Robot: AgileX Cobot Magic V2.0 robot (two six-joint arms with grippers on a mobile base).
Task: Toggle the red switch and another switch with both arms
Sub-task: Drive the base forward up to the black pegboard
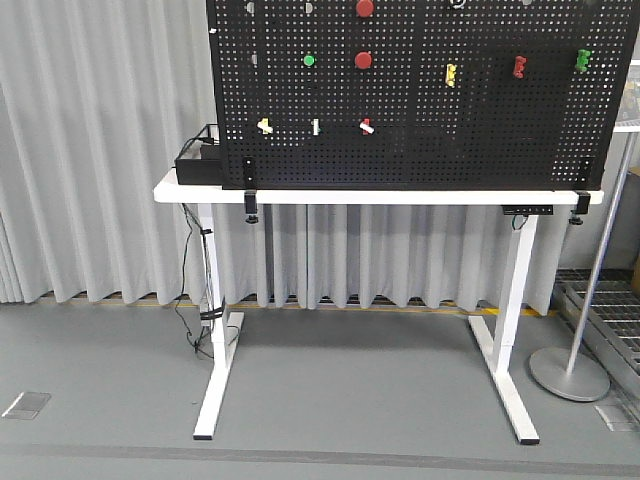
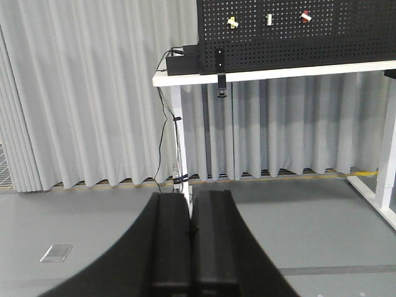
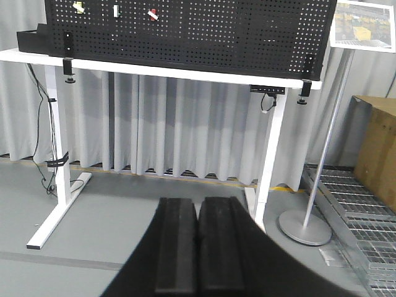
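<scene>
**Two end effectors shut, far from the switches**

Both hang low over the grey floor (image 1: 350, 400), well apart from the black board full of little holes (image 1: 430, 150). The black left end effector (image 2: 190, 247) has its two fingers pressed together with nothing between them. The black right end effector (image 3: 198, 247) looks the same, with its fingers together and holding nothing.

The tiny red switch with a short white lever (image 1: 366, 126) sits in the bottom row of the board. The tiny pale yellow switch with a cream lever (image 1: 265, 126) is in the same row, at 9 o'clock from the red one. A small white switch (image 1: 316, 127) sits between them. From the left end effector the row is up at 1 o'clock. From the right end effector it is up at 11 o'clock.

The board stands on a long white surface (image 1: 400, 197), with grey curtains (image 1: 100, 150) behind it.
</scene>
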